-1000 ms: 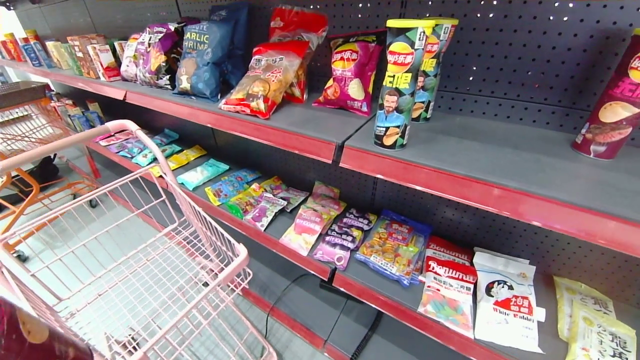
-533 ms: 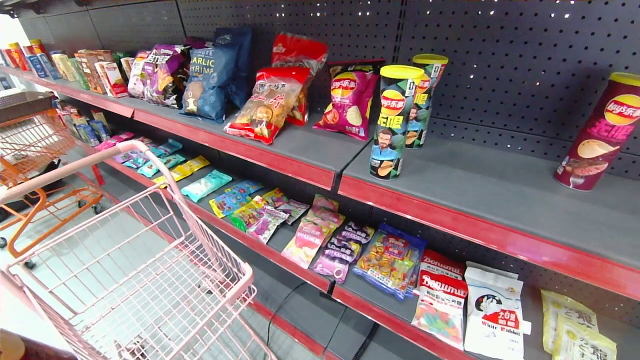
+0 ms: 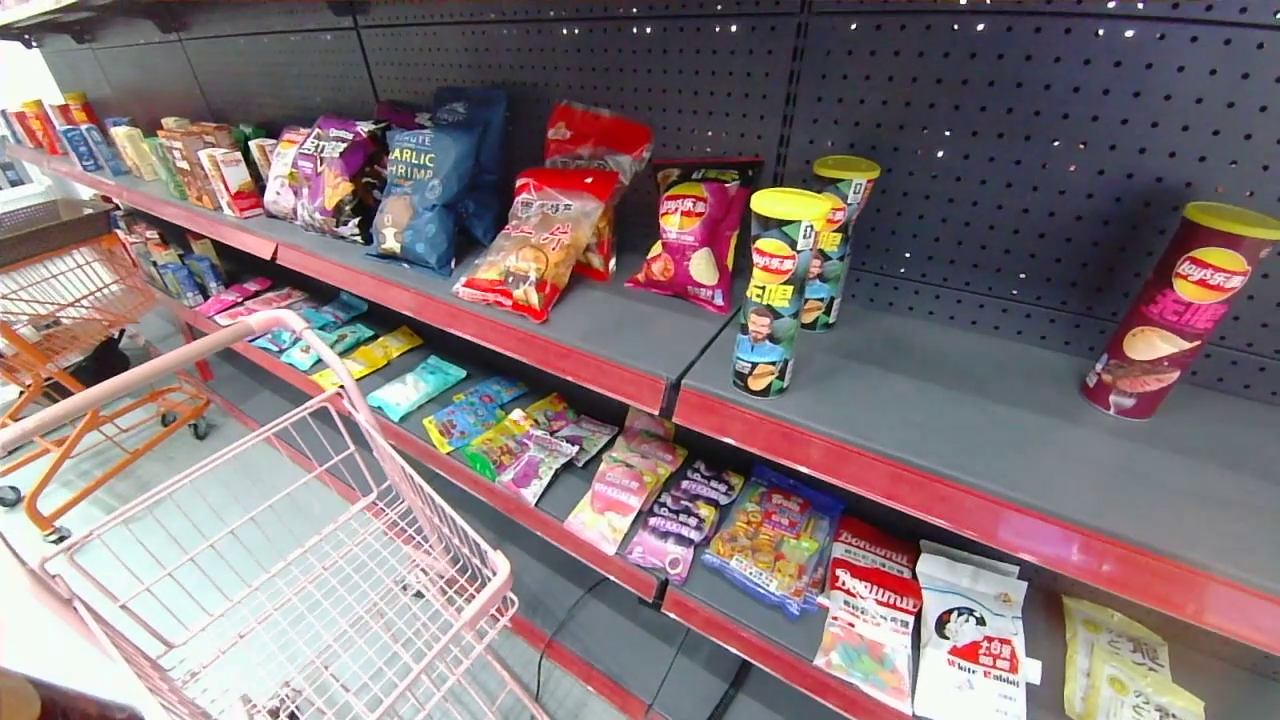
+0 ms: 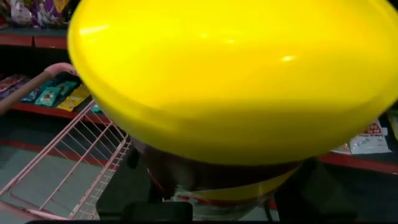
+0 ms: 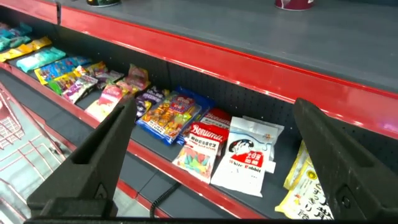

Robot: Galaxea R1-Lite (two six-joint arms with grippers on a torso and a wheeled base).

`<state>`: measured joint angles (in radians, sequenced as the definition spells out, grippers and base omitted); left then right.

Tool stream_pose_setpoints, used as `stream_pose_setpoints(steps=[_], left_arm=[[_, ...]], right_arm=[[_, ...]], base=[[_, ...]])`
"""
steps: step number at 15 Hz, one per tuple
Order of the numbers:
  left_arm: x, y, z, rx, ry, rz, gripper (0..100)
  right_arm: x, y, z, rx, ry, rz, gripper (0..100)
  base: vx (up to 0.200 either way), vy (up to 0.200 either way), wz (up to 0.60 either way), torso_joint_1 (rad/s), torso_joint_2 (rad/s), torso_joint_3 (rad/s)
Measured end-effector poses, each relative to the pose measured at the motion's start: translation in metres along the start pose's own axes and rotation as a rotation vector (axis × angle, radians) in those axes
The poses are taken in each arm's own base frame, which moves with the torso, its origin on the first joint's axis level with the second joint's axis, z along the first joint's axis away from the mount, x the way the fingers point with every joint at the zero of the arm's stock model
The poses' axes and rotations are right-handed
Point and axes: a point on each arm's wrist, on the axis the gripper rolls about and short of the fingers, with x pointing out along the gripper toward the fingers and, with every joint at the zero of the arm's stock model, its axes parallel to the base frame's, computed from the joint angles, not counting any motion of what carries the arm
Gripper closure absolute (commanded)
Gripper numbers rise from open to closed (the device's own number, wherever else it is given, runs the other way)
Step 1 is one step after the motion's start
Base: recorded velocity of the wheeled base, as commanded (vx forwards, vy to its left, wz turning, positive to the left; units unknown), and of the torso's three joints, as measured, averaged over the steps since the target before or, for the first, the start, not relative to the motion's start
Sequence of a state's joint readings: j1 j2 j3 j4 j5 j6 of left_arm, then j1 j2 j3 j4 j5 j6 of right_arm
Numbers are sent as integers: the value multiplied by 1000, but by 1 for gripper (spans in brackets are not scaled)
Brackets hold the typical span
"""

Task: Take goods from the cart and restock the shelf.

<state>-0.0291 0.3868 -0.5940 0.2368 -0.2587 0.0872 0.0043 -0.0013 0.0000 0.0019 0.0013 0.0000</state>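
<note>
Two grippers face the shelf (image 3: 950, 420), one loaded and one bare. The left gripper (image 4: 217, 202) is clamped on a chip can (image 4: 230, 74). The can's yellow lid sits close against the wrist camera and its maroon body runs away from the lid between dark gripper parts on either side. The lid hides the contact itself. Farther out from the left gripper, past the can, lies the pink cart (image 4: 68, 165) with its wire basket seen from above, and beyond the cart is the red edge of a lower shelf board.

The right gripper (image 5: 214, 106) is spread wide, with nothing between its fingers (image 5: 93, 168). Straight beyond it lies the lower board with flat packets of sweets. A white bag (image 5: 245, 155) touches a red bag (image 5: 202, 146), and a blue pack (image 5: 171, 115) lies just beside the red one. Higher than this gripper runs the grey upper board with its red front edge.

From the head view, two green cans (image 3: 775, 290) stand upright on the upper board, one just behind the other. Snack bags (image 3: 540, 240) lean in a row from there toward the left gripper's side. A maroon shelf can (image 3: 1170, 310) with a yellow lid stands well out on the right gripper's side, and bare grey board lies between it and the green cans. An orange cart (image 3: 70, 300) stands beyond the pink cart, farther out on the left gripper's side.
</note>
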Motion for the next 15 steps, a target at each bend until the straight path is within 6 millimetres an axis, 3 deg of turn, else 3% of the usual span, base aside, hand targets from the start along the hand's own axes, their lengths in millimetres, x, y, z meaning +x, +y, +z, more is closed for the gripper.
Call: stream_pose_setpoints(steps=[9, 11, 15], left_arm=[[0, 0, -2, 91, 2, 22, 100], [0, 0, -2, 92, 4, 23, 100], [0, 0, -2, 99, 6, 23, 100]], right_arm=[[0, 0, 0, 0, 0, 0, 0], [0, 0, 0, 0, 0, 1, 0], [0, 0, 0, -1, 0, 2, 0]], base=[[0, 0, -600, 4, 0, -2], [0, 0, 0, 0, 0, 0], [200, 0, 0, -8, -5, 2]])
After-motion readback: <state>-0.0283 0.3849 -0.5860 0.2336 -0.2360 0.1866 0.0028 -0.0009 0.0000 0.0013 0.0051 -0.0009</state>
